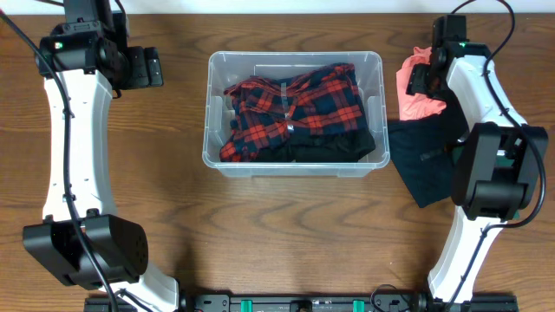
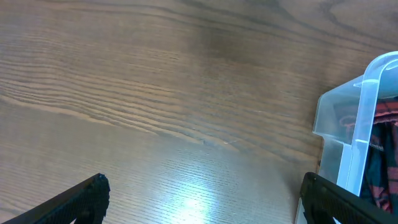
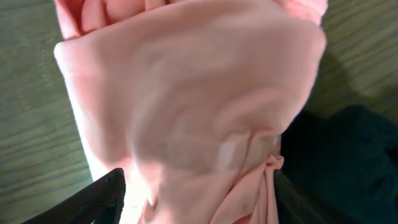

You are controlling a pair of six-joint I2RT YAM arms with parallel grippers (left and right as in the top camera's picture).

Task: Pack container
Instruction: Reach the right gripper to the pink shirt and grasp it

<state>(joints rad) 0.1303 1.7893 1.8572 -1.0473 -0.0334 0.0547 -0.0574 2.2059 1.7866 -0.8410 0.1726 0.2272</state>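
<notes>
L arm (image 1: 74, 139) rises from its base at the near edge, straight up the left side, wrist bent inward at the top. L pincer (image 1: 146, 67) points toward the middle, jaws wide apart, nothing btwn its fingers (image 2: 81, 200). R arm (image 1: 490, 100) reaches fwd from its base, wrist angled inward. R pincer (image 1: 422, 80) is aimed down at the tabletop, fingers (image 3: 102, 199) spread equally wide.

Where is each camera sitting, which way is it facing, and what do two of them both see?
Overhead: above the table, looking straight down at the container, the plaid shirt in it, the left arm and right arm.
Left wrist: high over bare wood, facing the container's corner; left gripper fingertips show, apart.
Right wrist: close over the pink garment, dark garment beside it; right gripper fingertips flank the cloth.
Shared: the container, overhead and left wrist; the pink garment, overhead and right wrist.
</notes>
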